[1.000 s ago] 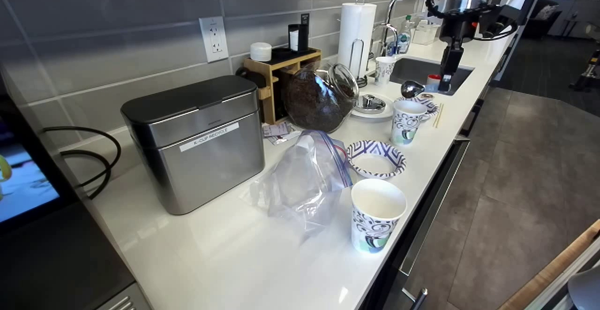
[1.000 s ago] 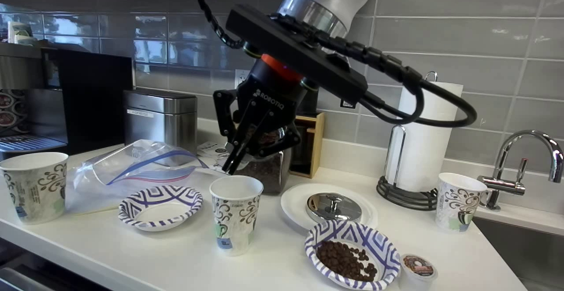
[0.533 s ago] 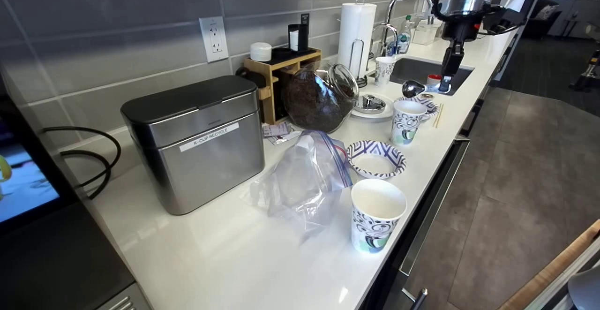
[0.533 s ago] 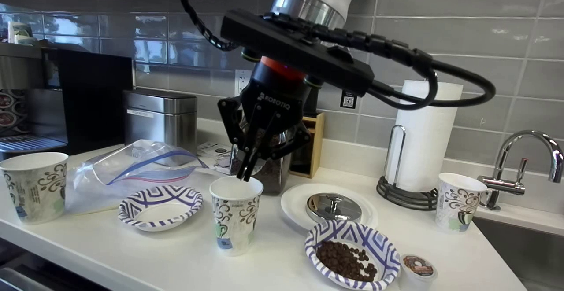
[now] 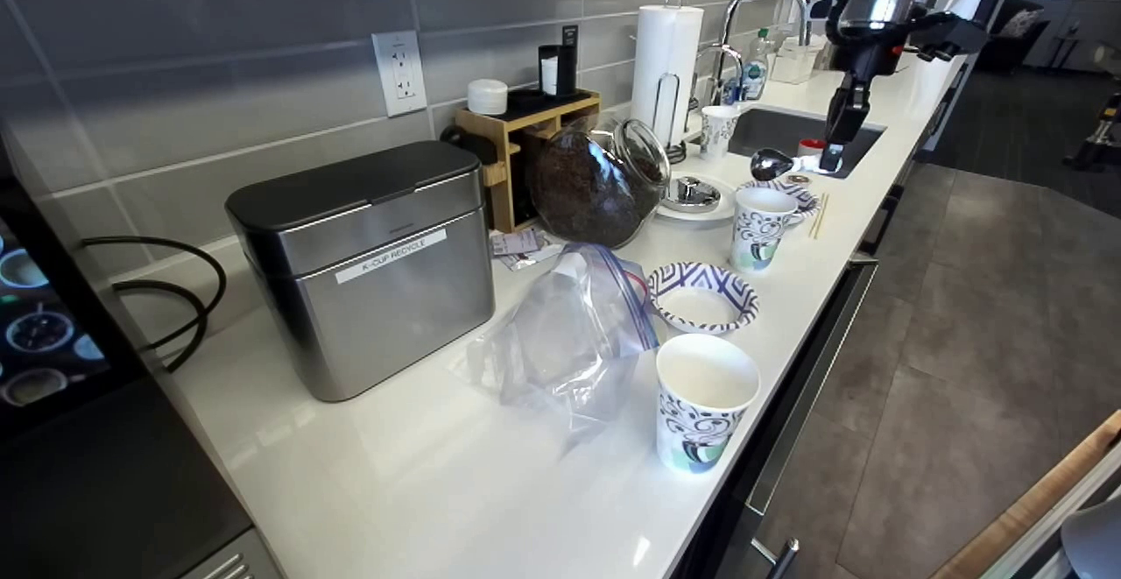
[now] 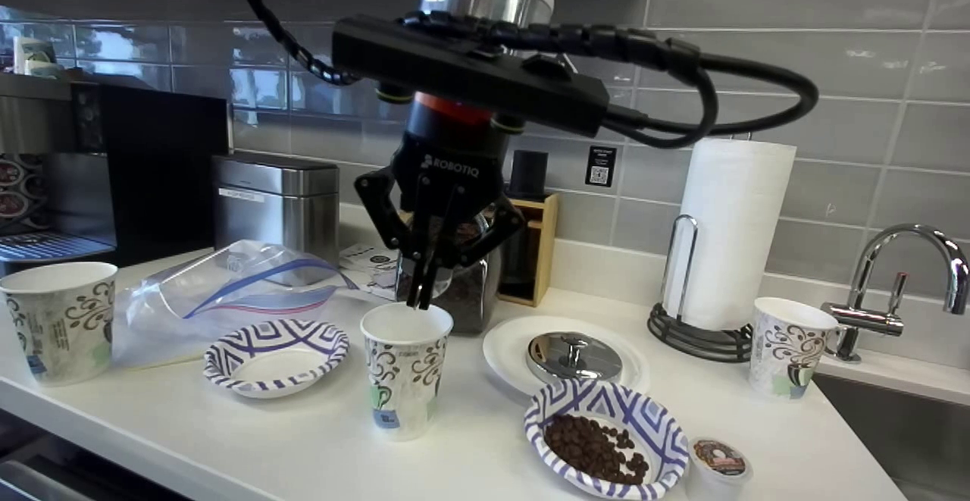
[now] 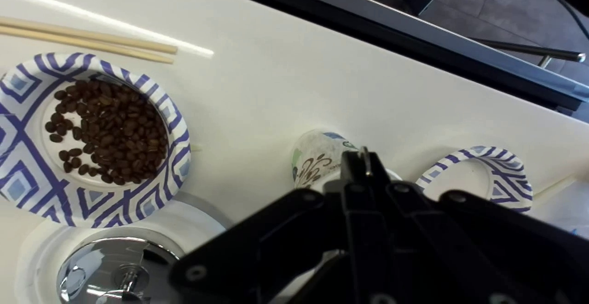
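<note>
The jaws are closed on the handle of a metal scoop point(image 5: 774, 165), near a paper cup point(image 6: 407, 380) and higher than its rim. An exterior view shows the scoop's round end plainly; the wrist view gives only a sliver of metal in the grip. Beside the cup, coffee beans point(image 7: 124, 134) lie in a patterned bowl point(image 7: 20, 175). Beyond the cup, the jaws partly hide a glass jar point(image 6: 476, 302) in an exterior view.
</note>
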Action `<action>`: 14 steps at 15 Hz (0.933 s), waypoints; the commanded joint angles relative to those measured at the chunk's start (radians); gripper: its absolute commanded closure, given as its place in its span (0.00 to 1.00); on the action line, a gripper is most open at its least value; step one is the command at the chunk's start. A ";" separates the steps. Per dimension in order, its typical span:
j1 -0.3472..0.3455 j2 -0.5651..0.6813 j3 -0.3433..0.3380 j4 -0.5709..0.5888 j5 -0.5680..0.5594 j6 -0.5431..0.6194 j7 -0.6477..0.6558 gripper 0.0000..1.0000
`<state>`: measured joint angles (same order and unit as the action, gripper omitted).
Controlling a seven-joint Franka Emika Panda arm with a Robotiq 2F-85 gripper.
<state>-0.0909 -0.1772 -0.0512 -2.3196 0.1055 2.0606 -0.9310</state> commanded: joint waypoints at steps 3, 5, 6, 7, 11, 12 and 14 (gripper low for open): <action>0.027 -0.125 -0.010 -0.126 -0.106 0.083 0.063 0.99; 0.030 -0.152 -0.010 -0.151 -0.132 0.099 0.082 0.99; 0.032 -0.164 -0.008 -0.163 -0.146 0.114 0.099 0.99; 0.037 -0.174 -0.008 -0.174 -0.153 0.125 0.104 0.99; 0.048 -0.203 -0.004 -0.212 -0.196 0.179 0.167 0.99; 0.050 -0.207 -0.003 -0.219 -0.209 0.191 0.179 0.99; 0.054 -0.213 0.002 -0.232 -0.239 0.211 0.211 0.99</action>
<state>-0.0523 -0.3506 -0.0504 -2.5015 -0.0776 2.2262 -0.7827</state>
